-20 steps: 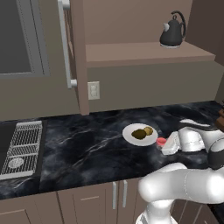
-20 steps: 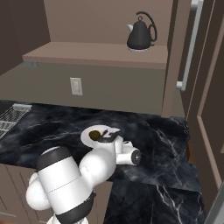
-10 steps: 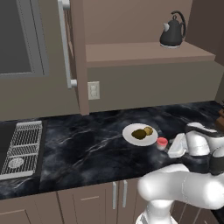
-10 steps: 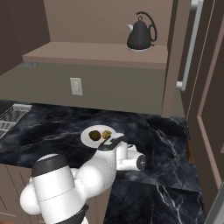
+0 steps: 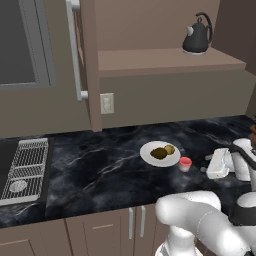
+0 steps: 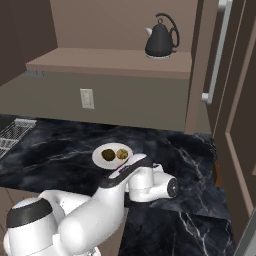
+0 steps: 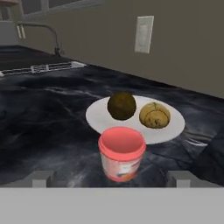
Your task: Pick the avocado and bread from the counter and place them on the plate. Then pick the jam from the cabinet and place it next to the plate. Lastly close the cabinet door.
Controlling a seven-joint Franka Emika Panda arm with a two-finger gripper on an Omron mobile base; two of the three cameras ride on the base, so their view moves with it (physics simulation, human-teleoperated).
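Observation:
A white plate [image 5: 148,156] [image 6: 99,161] [image 7: 175,129] lies on the black marble counter. On it sit the dark avocado [image 5: 158,153] [image 6: 108,154] [image 7: 121,105] and the tan bread [image 5: 170,149] [image 6: 122,153] [image 7: 154,115]. The red-lidded jam [image 5: 185,163] [image 7: 121,153] stands upright on the counter just beside the plate's near rim. My gripper [image 5: 205,164] [image 7: 110,178] is open, a short way back from the jam, touching nothing. The cabinet door [image 5: 85,65] [image 6: 201,70] stands open.
A black kettle [image 5: 197,35] [image 6: 161,38] sits on the shelf above the counter. A wire dish rack lies at the counter's left end. A wall outlet [image 5: 107,103] [image 7: 144,33] is behind the plate. A tall panel [image 6: 240,125] bounds the right side.
The gripper has drawn back from the jam, away from the plate. The jam stays standing beside the plate, and the plate's contents have not moved.

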